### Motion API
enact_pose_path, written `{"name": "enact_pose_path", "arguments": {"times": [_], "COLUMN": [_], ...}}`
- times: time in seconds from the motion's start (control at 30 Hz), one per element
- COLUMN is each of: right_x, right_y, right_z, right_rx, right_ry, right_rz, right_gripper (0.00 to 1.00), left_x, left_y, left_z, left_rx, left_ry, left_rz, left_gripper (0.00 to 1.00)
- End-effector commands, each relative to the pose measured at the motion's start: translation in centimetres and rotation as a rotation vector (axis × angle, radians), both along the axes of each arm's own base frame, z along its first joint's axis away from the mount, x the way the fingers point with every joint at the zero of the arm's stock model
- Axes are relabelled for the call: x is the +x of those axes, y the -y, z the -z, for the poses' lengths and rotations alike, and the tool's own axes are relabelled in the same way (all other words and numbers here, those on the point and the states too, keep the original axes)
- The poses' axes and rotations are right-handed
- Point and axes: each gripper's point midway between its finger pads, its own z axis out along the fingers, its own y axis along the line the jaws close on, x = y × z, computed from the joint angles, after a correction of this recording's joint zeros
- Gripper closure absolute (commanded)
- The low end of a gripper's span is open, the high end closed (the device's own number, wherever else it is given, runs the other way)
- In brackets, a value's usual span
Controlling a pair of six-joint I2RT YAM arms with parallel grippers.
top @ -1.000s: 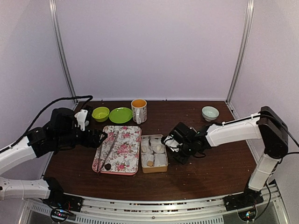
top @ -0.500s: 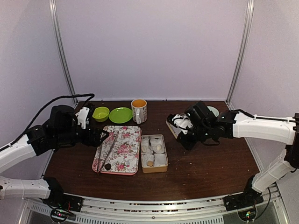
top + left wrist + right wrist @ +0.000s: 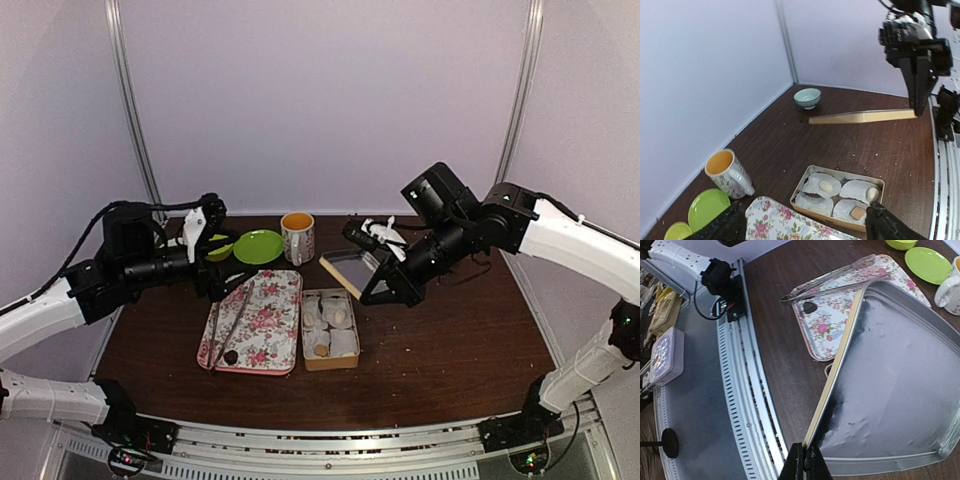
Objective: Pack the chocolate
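Lavender walls enclose a dark wooden table (image 3: pixel 455 345). The right gripper (image 3: pixel 804 461) is pinched tight on one edge of a tin lid (image 3: pixel 895 385), holding it tilted in the air beyond the open tin (image 3: pixel 330 328) of sweets in paper liners. The left gripper (image 3: pixel 222 283) hovers with jaws spread wide and empty over the far end of the floral tray (image 3: pixel 272 318). The chocolate (image 3: pixel 231 355) lies on the tray's near end, just beside the joined end of the metal tongs (image 3: pixel 233 318).
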Motion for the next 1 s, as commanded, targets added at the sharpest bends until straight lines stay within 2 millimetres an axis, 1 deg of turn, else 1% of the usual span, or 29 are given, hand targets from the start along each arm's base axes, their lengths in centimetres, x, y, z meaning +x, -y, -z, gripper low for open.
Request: {"name": "enact_pose_path", "arguments": {"times": [0.0,0.03,0.13,0.23,0.37,0.43,0.5,0.6,0.67,0.97], "right_x": [-5.0,-5.6,-6.8,-7.7,-8.5,-8.5,-8.5,-8.8,-8.9,-9.0], "right_y": [-0.3,-0.3,-0.3,-0.2,-0.2,-0.3,-0.4,-0.5,-0.5,-1.1], "right_z": [-3.7,-4.2,-5.5,-6.0,-6.3,-6.3,-6.5,-6.9,-7.1,-6.6], "right_rx": [0.102,0.12,0.166,0.194,0.22,0.228,0.236,0.258,0.271,0.292], "right_ry": [-0.086,-0.093,-0.105,-0.117,-0.127,-0.116,-0.11,-0.113,-0.111,-0.118], "right_rz": [-0.189,-0.211,-0.261,-0.303,-0.352,-0.361,-0.364,-0.387,-0.393,-0.43], "right_gripper": [1.0,1.0,1.0,1.0,1.0,1.0,1.0,1.0,1.0,1.0], "left_x": [-4.1,-4.4,-5.2,-5.9,-6.1,-6.7,-7.2,-7.6,-7.8,-8.2], "left_y": [3.4,3.9,5.3,7.1,9.0,9.7,10.1,10.8,11.1,12.1], "left_z": [-3.9,-4.2,-3.9,-2.9,-2.0,-1.9,-1.7,-1.5,-1.5,-1.8], "left_rx": [-0.015,-0.02,-0.008,0.042,0.092,0.097,0.108,0.125,0.127,0.12], "left_ry": [0.349,0.353,0.342,0.36,0.392,0.401,0.412,0.437,0.442,0.45], "left_rz": [0.39,0.427,0.556,0.648,0.695,0.746,0.777,0.782,0.792,0.816], "left_gripper": [0.16,0.16,0.18,0.19,0.17,0.18,0.2,0.24,0.28,0.61]}}
